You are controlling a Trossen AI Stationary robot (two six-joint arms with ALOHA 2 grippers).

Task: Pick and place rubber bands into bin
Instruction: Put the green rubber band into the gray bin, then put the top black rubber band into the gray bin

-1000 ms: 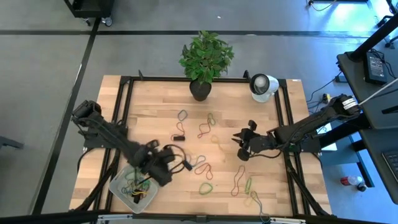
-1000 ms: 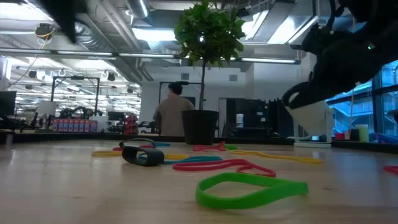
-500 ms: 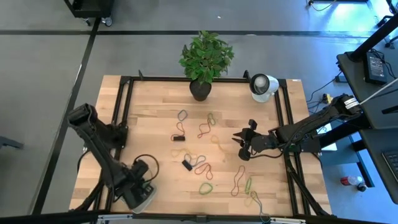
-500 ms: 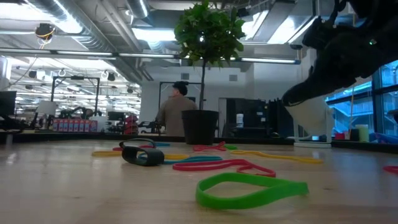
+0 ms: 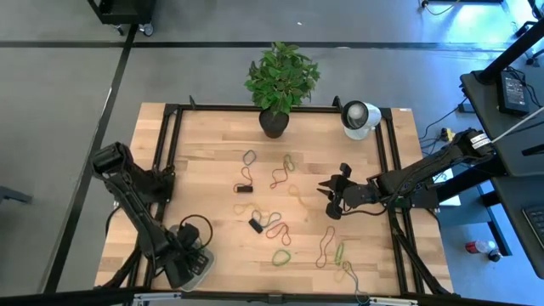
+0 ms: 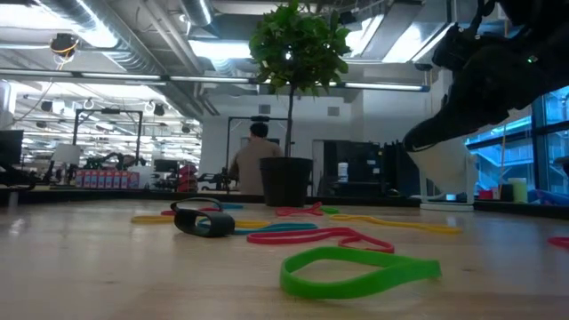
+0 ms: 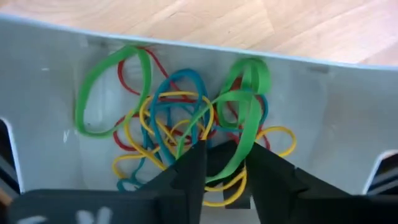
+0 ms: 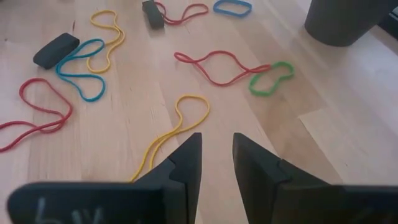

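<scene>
The rubber bands (image 7: pixel 186 130) are light, limp loops that sag and snag on each other, so each is probably best pinched across a single strand where it lies clear of its neighbours. A tangle of green, red, yellow and blue ones lies inside the bin (image 7: pixel 348 124) at the near left corner of the counter (image 5: pixel 212 170); more lie scattered across the middle, among them a yellow band (image 8: pixel 177 124) and a green loop (image 6: pixel 360 271). The left gripper (image 7: pixel 227 165) hangs low over the bin, fingers slightly parted with a green band draped between them; whether it is pinched or already let go I cannot tell. The right gripper (image 8: pixel 216 155), narrowly parted and empty, hovers above the yellow band.
</scene>
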